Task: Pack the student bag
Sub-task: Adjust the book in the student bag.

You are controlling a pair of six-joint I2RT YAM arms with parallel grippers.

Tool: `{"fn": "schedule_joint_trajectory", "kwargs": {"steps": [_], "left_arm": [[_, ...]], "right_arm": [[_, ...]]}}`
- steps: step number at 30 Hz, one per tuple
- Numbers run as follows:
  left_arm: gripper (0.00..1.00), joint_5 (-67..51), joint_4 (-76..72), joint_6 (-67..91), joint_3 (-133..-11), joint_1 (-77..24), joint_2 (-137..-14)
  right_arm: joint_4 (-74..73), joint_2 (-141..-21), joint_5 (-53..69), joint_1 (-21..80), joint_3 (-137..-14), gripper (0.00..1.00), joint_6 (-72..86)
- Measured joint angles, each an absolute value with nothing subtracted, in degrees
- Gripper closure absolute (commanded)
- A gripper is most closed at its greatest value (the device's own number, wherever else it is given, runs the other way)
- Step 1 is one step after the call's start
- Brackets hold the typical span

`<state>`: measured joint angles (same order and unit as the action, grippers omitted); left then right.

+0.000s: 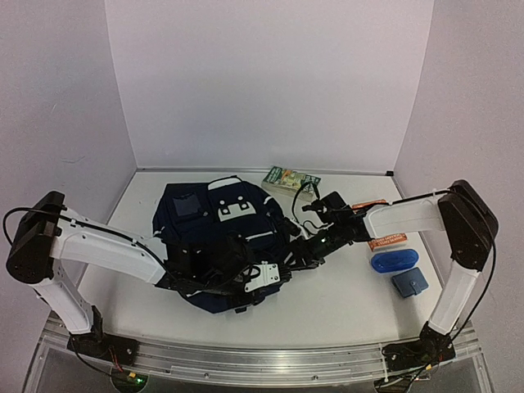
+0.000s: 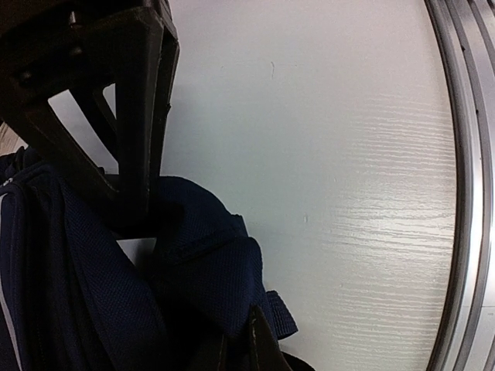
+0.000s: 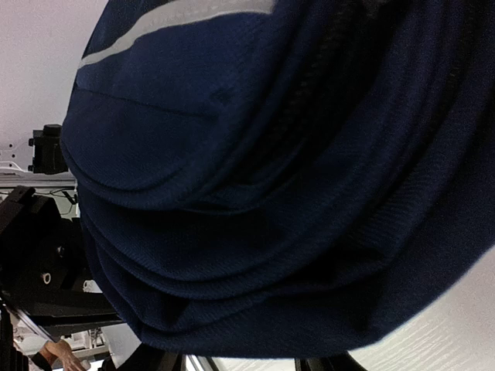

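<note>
The student bag (image 1: pixel 213 225), a large navy fabric backpack with white stripes and a white dotted patch, lies slumped in the middle of the white surface (image 1: pixel 327 315), with both arms reaching in to it. My left claw (image 2: pixel 197 272) is at the bag's near edge and looks clamped almost closed on a bunched fold of the navy fabric. One dark finger (image 2: pixel 124 116) presses down into the cloth, and what I take for the other tip shows just below the fold. My right claw (image 1: pixel 304 250) is pushed against the bag's right flank. Its own camera shows mostly navy cloth and a run of dark zip, so I cannot tell how wide that claw stands or whether it has hold of anything. Out beyond the right claw, away from the bag, lie a glossy blue oval case (image 1: pixel 393 260), a small square blue pouch (image 1: pixel 409 282) and a flat orange-and-white packet (image 1: pixel 386 240). A green printed packet (image 1: pixel 291 178) sits behind that claw, near the back wall. I judge we are at the bracing-and-opening step, with nothing seen to be packed. Next I would need the left claw to anchor the limp cloth while the right finds the zip pull and draws it without dragging the whole bag along.
</note>
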<state>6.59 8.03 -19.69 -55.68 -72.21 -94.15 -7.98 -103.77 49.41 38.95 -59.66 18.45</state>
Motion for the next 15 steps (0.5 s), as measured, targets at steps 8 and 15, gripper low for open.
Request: {"fn": "schedule_joint_trajectory", "kwargs": {"steps": [8,15], "left_arm": [[0.88,7.1,5.9,-20.1,-55.6,-73.7,-97.0],[0.77,7.9,6.0,-21.6,-55.8,-75.1,-99.6]], "right_arm": [[-10.7,-106.3,45.5,41.8,-62.6,0.67,16.7],[-12.8,-109.3,41.9,44.5,-65.7,0.77,16.8]]}}
